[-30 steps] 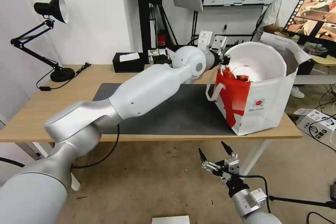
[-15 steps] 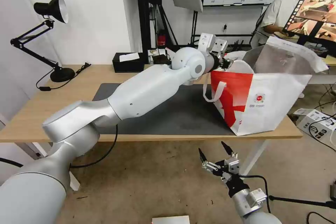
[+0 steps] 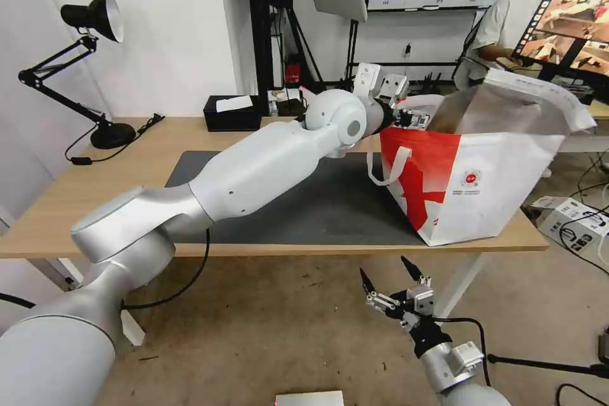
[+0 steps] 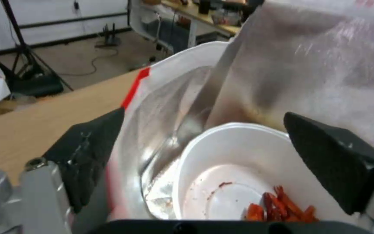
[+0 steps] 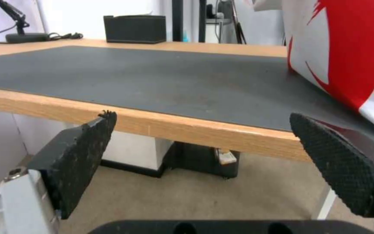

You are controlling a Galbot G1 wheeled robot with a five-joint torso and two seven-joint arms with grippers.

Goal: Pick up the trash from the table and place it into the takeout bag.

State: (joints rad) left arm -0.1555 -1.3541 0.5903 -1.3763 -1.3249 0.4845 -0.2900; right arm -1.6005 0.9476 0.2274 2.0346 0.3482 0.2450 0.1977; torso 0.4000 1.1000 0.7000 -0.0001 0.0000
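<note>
1. Step in hand, by my read: bowl drop-off. The white bowl (image 4: 239, 169) lies inside the takeout bag (image 3: 476, 184), red scraps (image 4: 278, 208) at its low side, silver foil lining (image 4: 308, 65) behind it.
2. Left gripper (image 3: 409, 119) sits at the bag's mouth, at the 10 o'clock corner of the bag in the head view. In the left wrist view its two black fingers (image 4: 92, 149) stand wide apart with the bowl below and between them; neither pad touches it. Nothing held.
3. Right gripper (image 3: 393, 279) hangs in front of the table (image 3: 63, 203) front edge, about 6 o'clock of the mat (image 3: 330, 203), fingers spread, empty. Right wrist view looks across the mat from in front of the edge; idle.
4. The bag stands on the right end of the table, partly on the mat, mouth open, white strap handle (image 3: 387, 168) hanging at its near left corner.
5. The mat surface I can see carries no trash; the left arm hides part of it, so I can't vouch for the rest.
6. Next move calls for lifting the left gripper straight up, clear of the bag rim and the strap, without snagging the foil, then checking the hidden part of the table for leftovers.
</note>
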